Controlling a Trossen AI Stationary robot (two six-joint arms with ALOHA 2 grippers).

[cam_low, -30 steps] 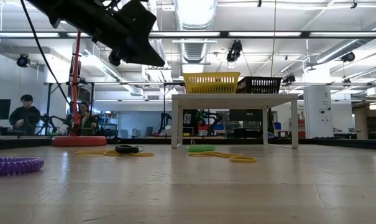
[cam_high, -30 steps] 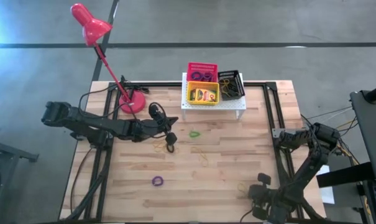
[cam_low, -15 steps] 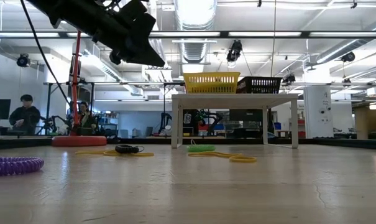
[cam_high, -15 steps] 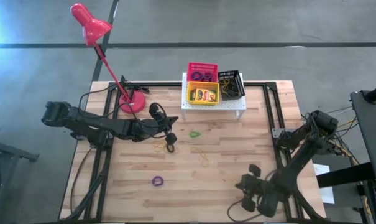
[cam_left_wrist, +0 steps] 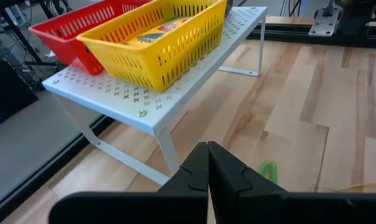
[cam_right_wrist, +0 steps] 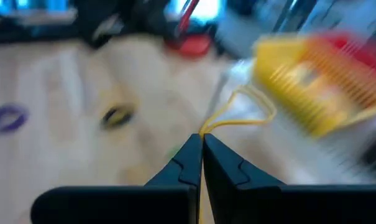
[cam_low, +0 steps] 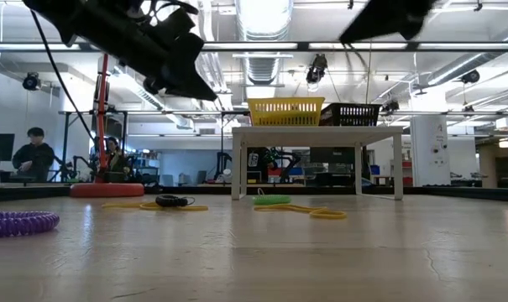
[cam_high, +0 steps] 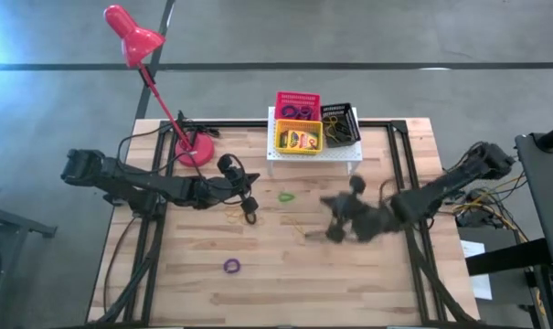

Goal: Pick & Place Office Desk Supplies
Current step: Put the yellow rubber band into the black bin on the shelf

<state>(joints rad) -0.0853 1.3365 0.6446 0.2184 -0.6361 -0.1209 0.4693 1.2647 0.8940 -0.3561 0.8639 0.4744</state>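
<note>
Pale plank worktop (cam_high: 285, 265) carries thin elastic loops. Right claw (cam_right_wrist: 200, 144), mid-worktop, is clenched on a springy yellow loop (cam_right_wrist: 237, 115); the carry step seems in hand, next calling for release over the black mesh basket (cam_high: 340, 122) on the far shelf (cam_high: 314, 153). Left claw (cam_left_wrist: 207, 163) hangs clenched, empty.

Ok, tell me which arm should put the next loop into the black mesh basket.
Right. The right fingers are shut on a yellow elastic loop, near the white perforated shelf bearing the black mesh basket. The left fingers are shut on nothing, farther off.
</note>
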